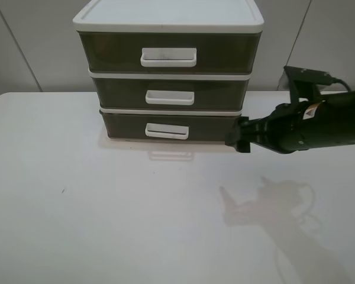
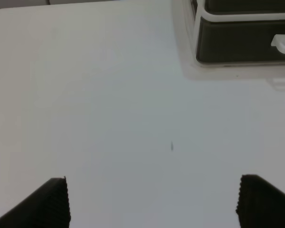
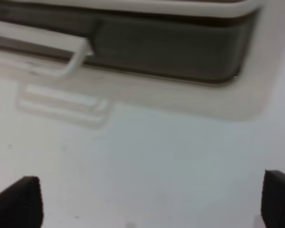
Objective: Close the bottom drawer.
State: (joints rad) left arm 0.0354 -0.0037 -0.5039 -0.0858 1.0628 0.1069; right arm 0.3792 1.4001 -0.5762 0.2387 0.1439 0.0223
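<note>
The bottom drawer (image 1: 124, 125) is the lowest of three smoky olive-brown drawers in a white-framed unit at the back of the table. Its white loop handle (image 1: 167, 131) faces me. Its front looks about level with the drawers above. My right gripper (image 1: 236, 141) hovers just in front of the drawer's right end, not touching it. In the right wrist view the drawer front (image 3: 171, 47) and handle (image 3: 61, 45) are close ahead, and the gripper (image 3: 152, 204) is open and empty. My left gripper (image 2: 152, 202) is open and empty over bare table, with the drawer (image 2: 237, 42) far ahead.
The middle drawer (image 1: 118, 92) and the taller top drawer (image 1: 106, 52) sit shut above it. The white table (image 1: 106, 207) spreads in front of the unit. A small dark speck (image 1: 63, 190) lies on it at the left. A grey wall stands behind.
</note>
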